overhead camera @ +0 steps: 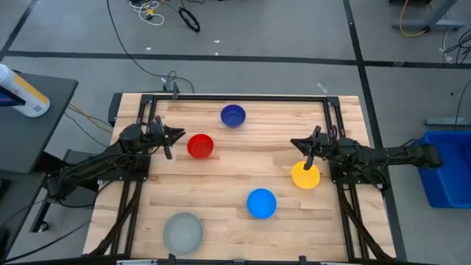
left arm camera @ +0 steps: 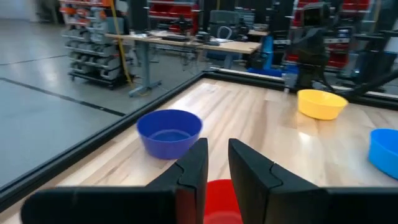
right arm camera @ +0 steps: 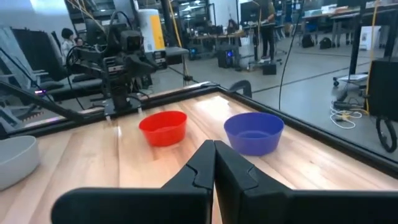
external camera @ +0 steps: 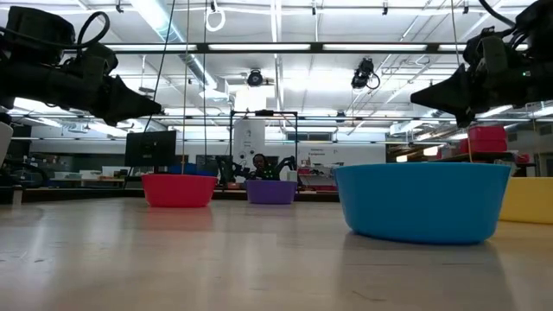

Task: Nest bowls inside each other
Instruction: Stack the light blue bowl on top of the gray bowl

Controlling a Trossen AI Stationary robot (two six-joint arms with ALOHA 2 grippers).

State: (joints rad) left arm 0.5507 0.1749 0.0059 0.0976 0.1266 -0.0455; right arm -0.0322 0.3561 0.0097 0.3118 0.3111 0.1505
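Five bowls stand apart on the wooden table, each resting on its base. The dark blue bowl point(overhead camera: 233, 115) is at the far middle and the red bowl point(overhead camera: 200, 146) is left of centre. The yellow bowl point(overhead camera: 306, 175) is on the right, the light blue bowl point(overhead camera: 261, 203) near the middle front, and the grey bowl point(overhead camera: 182, 232) at the near left. My left gripper point(overhead camera: 179, 134) hovers just left of the red bowl, with a narrow gap between its fingers point(left arm camera: 217, 155) and nothing in it. My right gripper point(overhead camera: 295, 143) is shut point(right arm camera: 214, 152) and empty, above and just beyond the yellow bowl.
Black frame rails point(overhead camera: 243, 97) run along the table's far edge and sides. A blue bin point(overhead camera: 446, 166) stands off the table's right side. A white and yellow bottle point(overhead camera: 22, 92) stands on a grey stand to the left. Bare wood lies between the bowls.
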